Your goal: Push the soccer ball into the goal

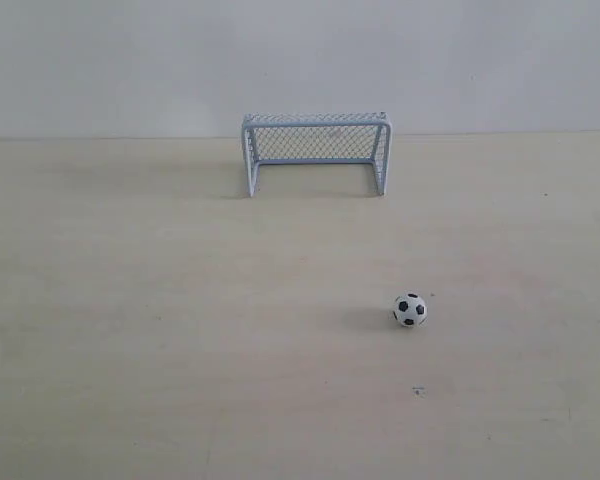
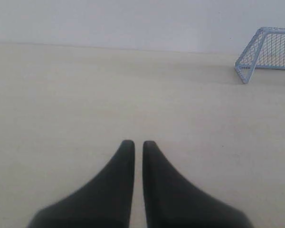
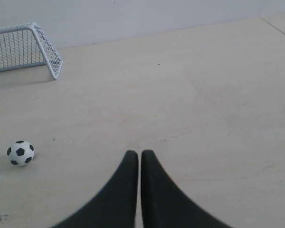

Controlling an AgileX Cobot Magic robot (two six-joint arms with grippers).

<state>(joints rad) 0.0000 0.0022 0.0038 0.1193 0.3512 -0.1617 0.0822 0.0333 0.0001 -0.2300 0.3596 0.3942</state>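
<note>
The soccer ball (image 1: 410, 310), white with black patches, rests on the pale table well in front of the goal (image 1: 316, 152) and somewhat to its right. The goal stands at the far edge by the wall, its mouth facing the ball. Neither arm shows in the exterior view. In the right wrist view my right gripper (image 3: 139, 153) is shut with nothing in it; the soccer ball (image 3: 21, 153) lies apart from it, and the goal (image 3: 26, 49) stands beyond. My left gripper (image 2: 138, 142) is shut and empty over bare table, with the goal (image 2: 267, 53) far off to one side.
The light wooden table (image 1: 160, 330) runs back to a plain white wall (image 1: 300, 55). A small dark speck (image 1: 417, 391) marks the surface just in front of the ball.
</note>
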